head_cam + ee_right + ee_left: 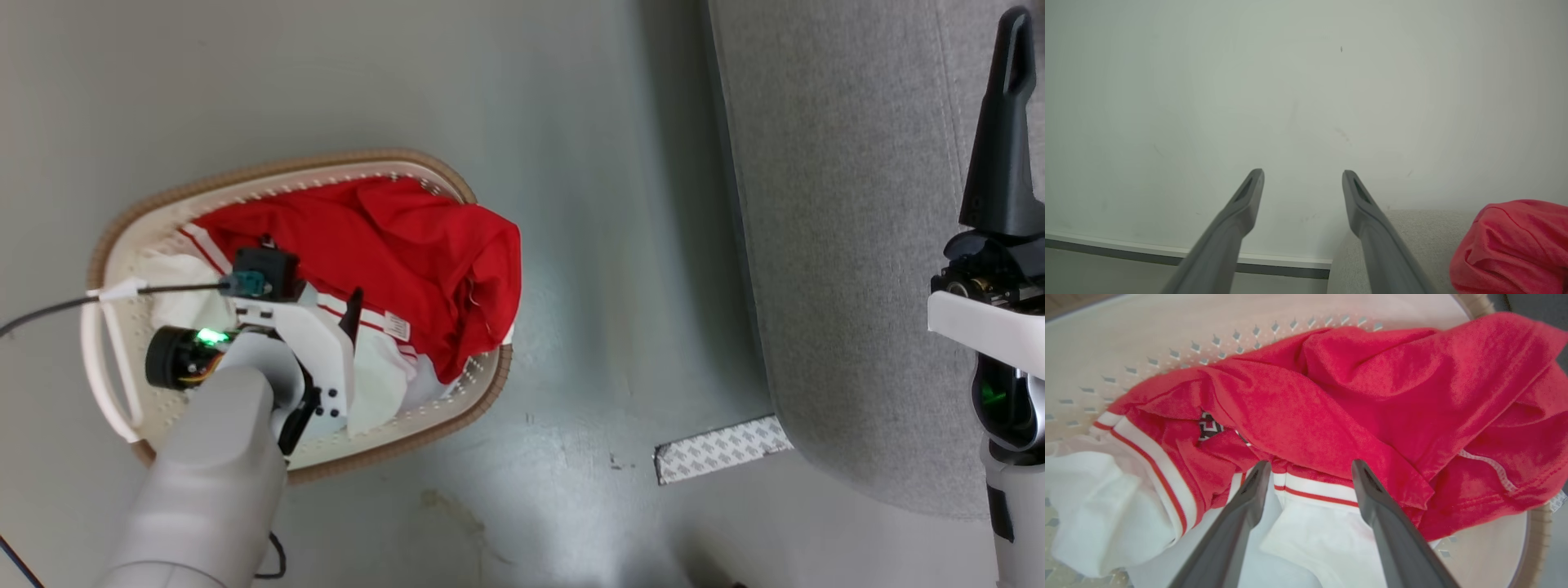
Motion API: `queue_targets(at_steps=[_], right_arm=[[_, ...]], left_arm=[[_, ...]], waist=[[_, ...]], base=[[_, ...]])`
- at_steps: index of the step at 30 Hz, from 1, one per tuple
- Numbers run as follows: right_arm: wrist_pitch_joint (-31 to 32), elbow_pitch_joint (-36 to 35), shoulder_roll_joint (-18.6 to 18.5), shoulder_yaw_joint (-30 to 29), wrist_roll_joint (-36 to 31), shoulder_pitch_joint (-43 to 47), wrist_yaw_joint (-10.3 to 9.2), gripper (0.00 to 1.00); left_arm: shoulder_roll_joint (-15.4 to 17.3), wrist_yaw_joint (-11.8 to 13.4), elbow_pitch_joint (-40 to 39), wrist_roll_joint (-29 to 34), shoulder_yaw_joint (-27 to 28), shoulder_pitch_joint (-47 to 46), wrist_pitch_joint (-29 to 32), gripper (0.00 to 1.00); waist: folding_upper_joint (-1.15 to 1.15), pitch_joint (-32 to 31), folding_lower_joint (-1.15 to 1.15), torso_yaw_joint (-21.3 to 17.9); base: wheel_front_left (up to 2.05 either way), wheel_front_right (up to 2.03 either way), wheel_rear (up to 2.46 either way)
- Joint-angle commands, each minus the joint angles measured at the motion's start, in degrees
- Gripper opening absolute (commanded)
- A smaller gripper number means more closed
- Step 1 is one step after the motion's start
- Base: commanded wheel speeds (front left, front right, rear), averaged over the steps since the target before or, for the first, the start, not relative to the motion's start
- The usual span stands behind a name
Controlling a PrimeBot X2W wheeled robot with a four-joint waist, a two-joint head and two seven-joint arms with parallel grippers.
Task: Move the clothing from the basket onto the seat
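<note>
Left gripper (1310, 463) is down in the laundry basket (286, 167), fingers spread wide with nothing pinched between them. Its tips sit right over the spot where the red garment (1372, 396) meets the white garment (1323, 535) with the thin red stripe trim; can't tell if they actually touch the cloth. Both pieces are in the basket, and the red one spills over the tan rim on the side facing the sofa (857, 245). The basket is on the floor (571, 122), apart from the sofa. Right gripper (1302, 173) is up over the sofa, released and empty, pointing at a pale wall (1249, 102). A bunched red fabric piece (1511, 245) lies on the sofa cushion off to its side.
</note>
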Motion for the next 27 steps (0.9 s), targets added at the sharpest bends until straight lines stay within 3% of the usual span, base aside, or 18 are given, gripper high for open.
queue_targets(at_steps=[1,15,25,26,27], right_arm=[[0.03,-0.79,0.33,-0.35,-0.38,-0.76,-0.13,1.0],[0.02,-2.46,3.13,0.83,0.29,-2.12,-0.13,1.0],[0.02,-2.46,4.07,0.82,0.58,-2.08,-0.13,1.0],[0.02,-2.39,4.13,0.74,0.57,-2.03,-0.13,1.0],[0.02,-2.31,4.21,0.7,0.59,-2.02,-0.13,1.0]], left_arm=[[0.81,0.11,1.17,-1.03,-0.56,-1.33,0.64,1.0],[4.72,0.1,5.35,-5.61,-3.67,-5.84,7.29,1.0],[6.59,0.14,6.13,-5.41,-5.57,-6.2,9.49,1.0],[6.38,0.13,6.14,-5.76,-5.82,-6.11,9.44,0.94],[6.33,0.12,6.15,-6.06,-6.11,-6.06,9.49,0.59]], waist=[[0.0,1.82,-0.01,-0.97],[0.0,7.51,-0.01,-4.75],[0.0,9.63,-0.01,-6.33],[0.0,9.66,-0.01,-6.34],[0.0,9.67,-0.01,-6.34]], base=[[0.0,0.0,0.0],[0.0,0.0,0.0],[0.0,0.0,0.0],[0.0,0.0,0.0],[0.0,0.0,0.0]])
